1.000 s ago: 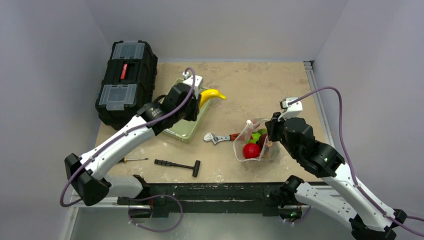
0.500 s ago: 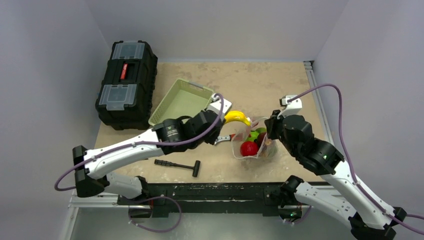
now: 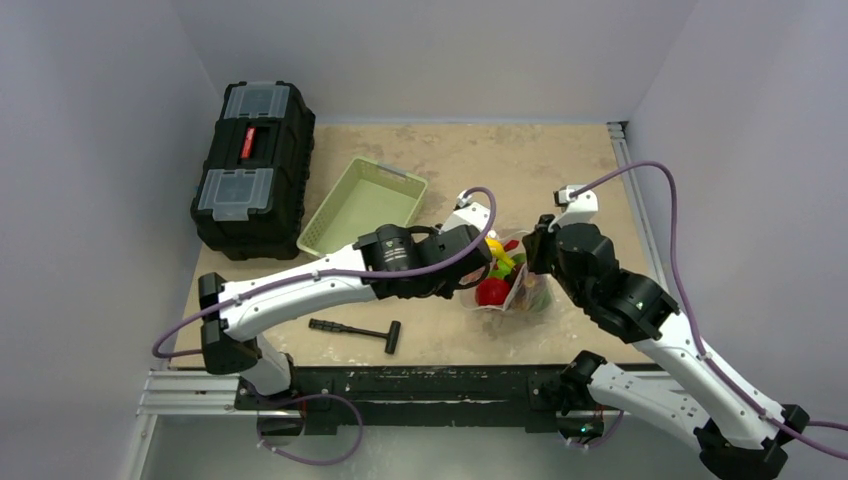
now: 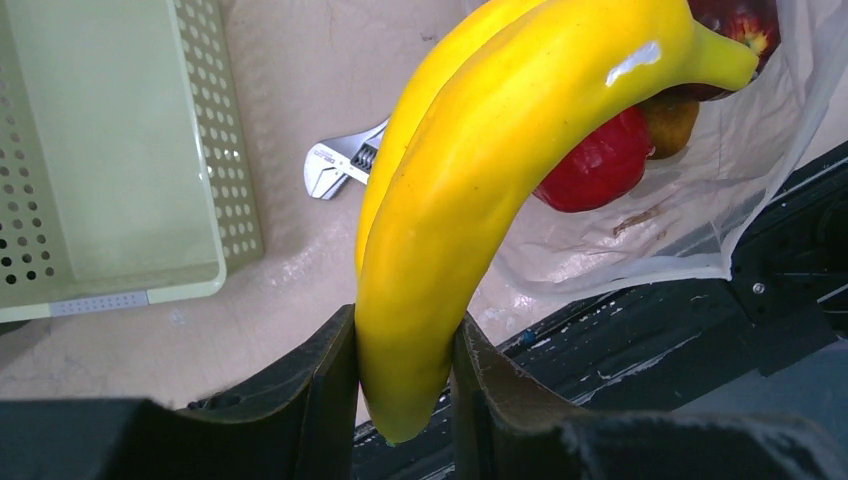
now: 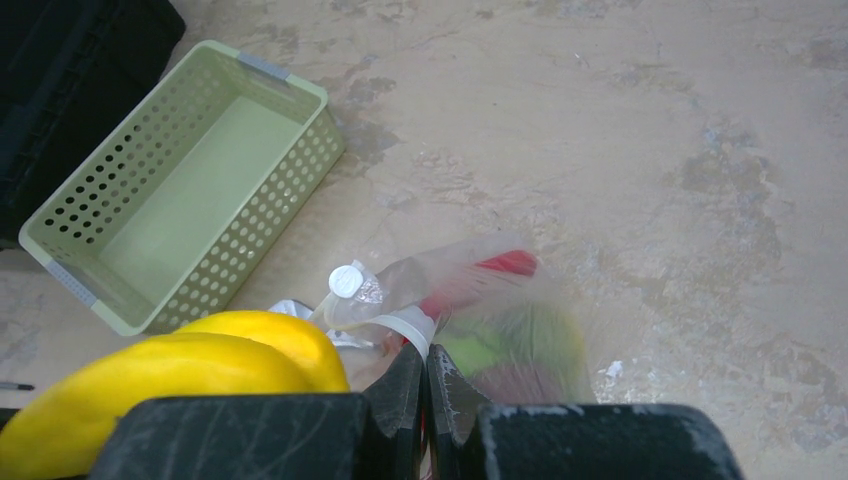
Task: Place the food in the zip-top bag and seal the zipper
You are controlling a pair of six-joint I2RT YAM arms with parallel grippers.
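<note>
At the mouth of the zip-top bag (image 3: 532, 296), which lies on the table (image 3: 560, 170) right of centre, a yellow banana (image 4: 470, 200) is held tip-first over the opening. It is just above the red fruit (image 4: 590, 165) and the darker pieces (image 4: 735, 20) seen inside the clear plastic. One end of the banana is clamped between the fingers of the left gripper (image 4: 405, 365), presumably so that the long body can be slid in lengthwise. The bag's upper edge appears to be pinched by the right gripper (image 5: 425, 372), whose jaws are pressed together, evidently so that the mouth is kept lifted and spread. The zipper (image 5: 400, 322) is seen running up to them, a small white bottle cap close by, and is judged not yet sealed. Farther off, a pale green basket (image 3: 365, 205), a wrench (image 4: 335, 165) and a black toolbox (image 3: 250, 160) are left aside.
</note>
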